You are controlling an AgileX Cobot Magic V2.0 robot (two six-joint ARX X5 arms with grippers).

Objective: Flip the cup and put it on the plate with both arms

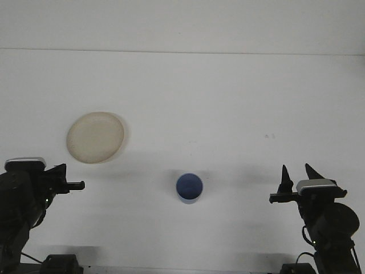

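Note:
A blue cup (pixel 189 188) stands on end on the white table (pixel 228 103), near the front and about midway between the arms. I cannot tell whether its mouth or its base faces up. A cream plate (pixel 95 137) lies bare at the left, farther back. My left gripper (pixel 59 178) hangs at the far left front, below the plate and well left of the cup. My right gripper (pixel 296 173) is at the front right, open with nothing between its fingers, well apart from the cup.
The table's far edge meets a pale wall along the top. A small dark speck (pixel 268 136) marks the table at the right. Both arm bases sit at the bottom corners.

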